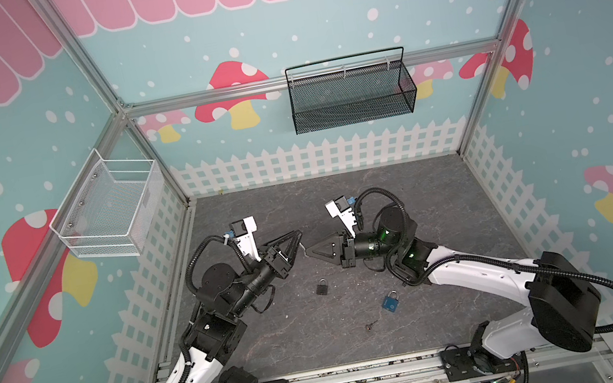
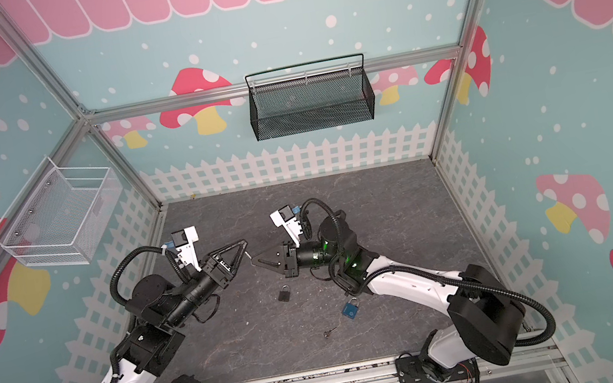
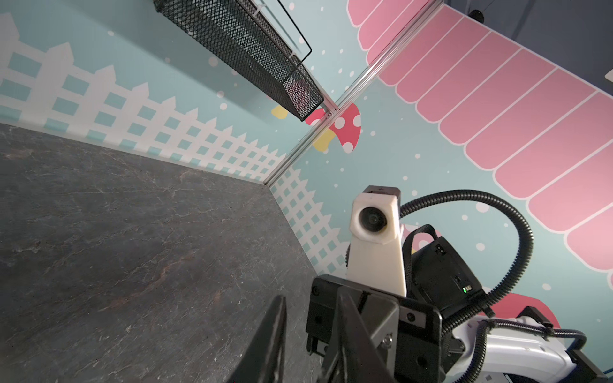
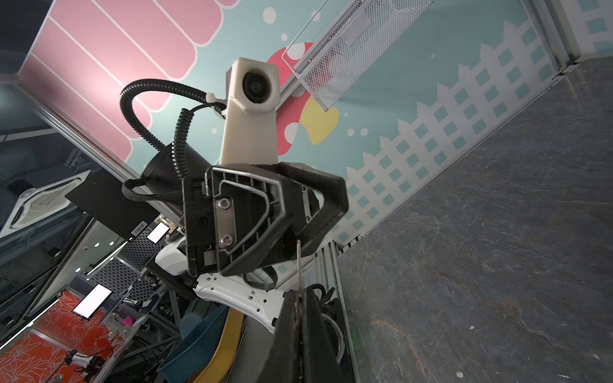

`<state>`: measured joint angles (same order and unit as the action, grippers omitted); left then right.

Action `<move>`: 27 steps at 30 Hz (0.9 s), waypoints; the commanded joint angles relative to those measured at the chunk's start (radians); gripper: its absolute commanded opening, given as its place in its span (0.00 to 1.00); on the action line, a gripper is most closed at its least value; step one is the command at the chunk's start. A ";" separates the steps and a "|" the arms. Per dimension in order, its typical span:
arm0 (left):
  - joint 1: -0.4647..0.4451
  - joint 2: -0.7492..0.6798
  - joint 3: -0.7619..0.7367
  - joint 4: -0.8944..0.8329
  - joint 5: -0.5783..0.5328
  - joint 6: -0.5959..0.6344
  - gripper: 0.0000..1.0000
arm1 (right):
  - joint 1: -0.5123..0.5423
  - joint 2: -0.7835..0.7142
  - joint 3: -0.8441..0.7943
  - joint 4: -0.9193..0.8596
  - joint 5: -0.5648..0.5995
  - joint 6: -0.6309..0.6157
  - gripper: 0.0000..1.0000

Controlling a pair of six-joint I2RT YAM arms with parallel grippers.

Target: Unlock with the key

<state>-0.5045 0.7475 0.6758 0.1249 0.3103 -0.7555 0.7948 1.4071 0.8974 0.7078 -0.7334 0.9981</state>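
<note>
Key [image 4: 298, 265] sits pinched in the pressed-together right claw [image 1: 307, 251], beyond the black padlock [image 1: 321, 286]; left claw [image 1: 299, 242], slightly parted, faces its tip; back it straight off, I'd judge, without nudging or twisting the blade.

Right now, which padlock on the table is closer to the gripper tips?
The small black padlock; the blue rectangular padlock lies farther off, frontward and to the right.

Tabletop [image 1: 424, 202]: matt dark stone-look, veined, slightly rough
Black basket [image 1: 350, 96]: fine metal mesh, matt
White basket [image 1: 110, 210]: coated wire mesh
Blue padlock [image 1: 390, 302]: smooth body, metal shackle
Key [image 4: 298, 262]: thin bare metal
Frame rail [image 1: 176, 102]: pale satin metal
</note>
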 commanded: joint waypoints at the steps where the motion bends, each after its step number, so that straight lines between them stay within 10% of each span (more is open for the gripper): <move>1: 0.012 0.012 0.032 -0.033 0.080 -0.008 0.27 | -0.008 -0.025 0.029 -0.034 -0.035 -0.016 0.00; 27: 0.014 0.050 0.042 0.004 0.143 -0.024 0.00 | -0.031 -0.026 0.077 -0.144 -0.049 -0.052 0.00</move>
<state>-0.4931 0.7971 0.6899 0.1246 0.4458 -0.7818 0.7712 1.4017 0.9443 0.5716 -0.7822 0.9577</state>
